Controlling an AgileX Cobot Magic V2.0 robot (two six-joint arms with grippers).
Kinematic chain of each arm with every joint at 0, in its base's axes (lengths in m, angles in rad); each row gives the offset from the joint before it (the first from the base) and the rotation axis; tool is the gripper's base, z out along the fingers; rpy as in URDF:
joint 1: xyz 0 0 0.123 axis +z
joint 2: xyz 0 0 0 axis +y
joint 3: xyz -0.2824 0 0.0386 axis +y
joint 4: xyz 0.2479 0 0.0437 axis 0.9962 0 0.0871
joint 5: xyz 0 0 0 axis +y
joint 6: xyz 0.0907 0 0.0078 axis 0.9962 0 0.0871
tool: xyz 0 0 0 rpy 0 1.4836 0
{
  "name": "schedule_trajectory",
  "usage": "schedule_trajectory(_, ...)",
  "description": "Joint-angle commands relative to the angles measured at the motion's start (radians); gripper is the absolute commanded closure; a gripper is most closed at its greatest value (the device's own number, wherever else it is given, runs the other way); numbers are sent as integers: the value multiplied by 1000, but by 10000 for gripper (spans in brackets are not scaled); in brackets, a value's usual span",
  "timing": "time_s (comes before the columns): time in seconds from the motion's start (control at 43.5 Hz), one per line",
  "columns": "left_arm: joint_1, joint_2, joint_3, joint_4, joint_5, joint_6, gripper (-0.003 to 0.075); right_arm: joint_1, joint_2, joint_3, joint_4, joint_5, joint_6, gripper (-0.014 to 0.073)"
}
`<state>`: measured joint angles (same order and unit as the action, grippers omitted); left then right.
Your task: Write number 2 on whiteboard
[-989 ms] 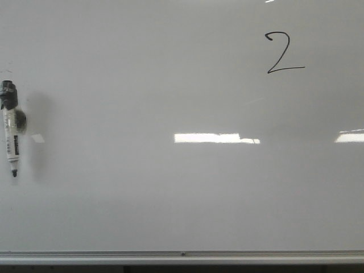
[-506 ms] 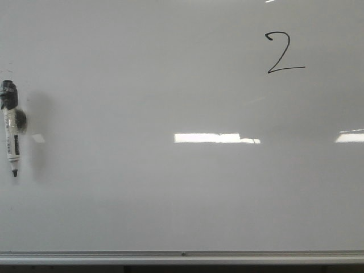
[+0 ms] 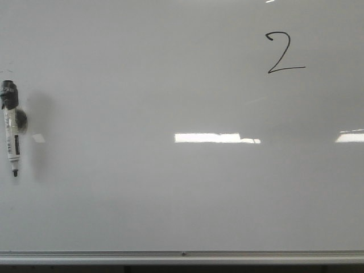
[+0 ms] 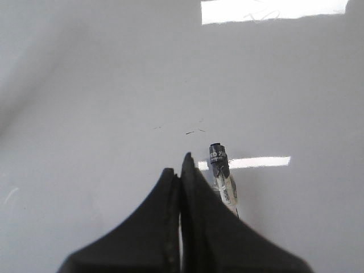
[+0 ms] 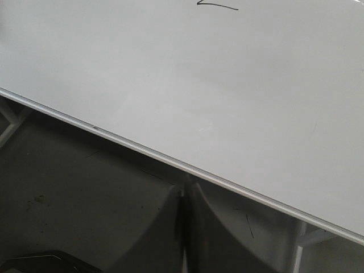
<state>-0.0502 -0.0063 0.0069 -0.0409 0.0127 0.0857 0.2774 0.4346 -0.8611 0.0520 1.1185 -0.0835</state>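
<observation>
Number 2 (image 3: 284,52) is drawn on whiteboard (image 3: 170,187); marker (image 3: 11,133) is parked there. Left gripper (image 4: 181,170) and right gripper (image 5: 185,199) are closed, empty.

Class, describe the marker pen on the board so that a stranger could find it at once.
Start at the large glossy white whiteboard and follow it to its far left edge. There a white-barrelled marker pen with a black cap hangs upright, tip down, the only solid object on the board, far from the thin black hand-drawn number 2.
</observation>
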Motion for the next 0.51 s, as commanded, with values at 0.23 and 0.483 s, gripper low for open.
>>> schedule_trajectory(0.23, -8, -15, 6, -2, -83, -8, 741, -212, -274, 368, -29, -480, -2, 662)
schedule_trajectory(0.483, -8, -15, 6, -2, -83, -8, 741, -294, -466, 690, -10, -826, -1, 662)
